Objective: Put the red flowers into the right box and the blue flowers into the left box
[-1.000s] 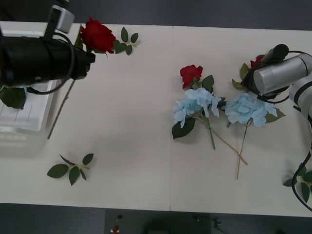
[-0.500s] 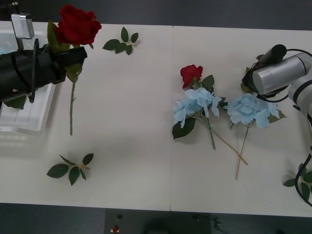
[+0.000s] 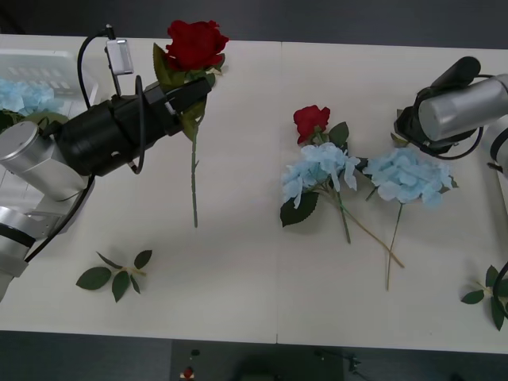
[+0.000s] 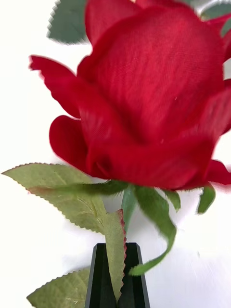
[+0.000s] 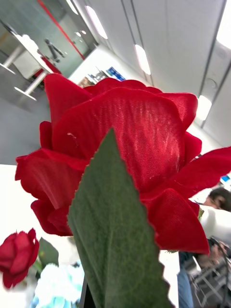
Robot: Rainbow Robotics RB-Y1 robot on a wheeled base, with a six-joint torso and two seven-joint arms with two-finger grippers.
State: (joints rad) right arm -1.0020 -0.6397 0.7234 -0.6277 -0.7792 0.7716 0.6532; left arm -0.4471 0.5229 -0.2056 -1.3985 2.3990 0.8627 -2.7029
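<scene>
In the front view, the left claw (image 3: 189, 97) was pinching the carried red rose (image 3: 194, 44) by its stem just under the bloom. The rest of the stem hung free above the bench (image 3: 238, 262), near the left box (image 3: 55, 57). The rose looked light, with soft fabric petals that would crush easily and a thin, springy stem. The stem close below the head seemed the safest place to hold it. Another red rose (image 3: 311, 121) lay touching a blue hydrangea (image 3: 321, 171), and a second blue hydrangea (image 3: 409, 175) lay beside them. The right arm's wrist covered its own claw there.

In the right wrist view, the right claw (image 4: 118, 250) had its black fingers pressed together on a leaf and stem of the gripped red rose (image 4: 154, 96). The bloom hid whatever lay beyond it.

In the left wrist view, a big green leaf (image 5: 115, 231) hid the fingers, so the grip itself could not be checked.
</scene>
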